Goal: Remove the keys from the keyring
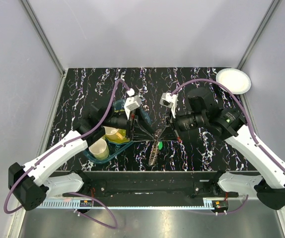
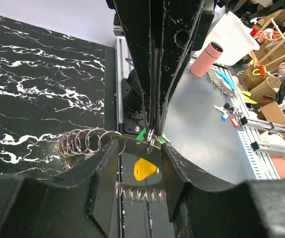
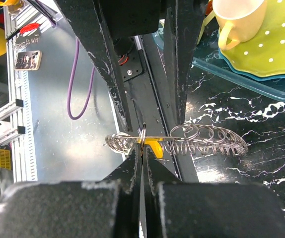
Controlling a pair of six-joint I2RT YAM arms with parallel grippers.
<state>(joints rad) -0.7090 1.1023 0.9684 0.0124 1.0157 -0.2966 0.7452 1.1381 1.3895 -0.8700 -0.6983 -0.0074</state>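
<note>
The right pincer is pinching shut on one loop of the keyring, holding it up over the counter near its front edge, while the left pincer is straddling it part-open, apparently bracing it so a key can be worked off.

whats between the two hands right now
The keyring, a coiled metal loop, pinched by the right hand; clearest in the right wrist view.

left arm and right arm wearing white shells over black joints, purple cables trailing; left hand and right hand showing black, white-flecked fingers.
</note>
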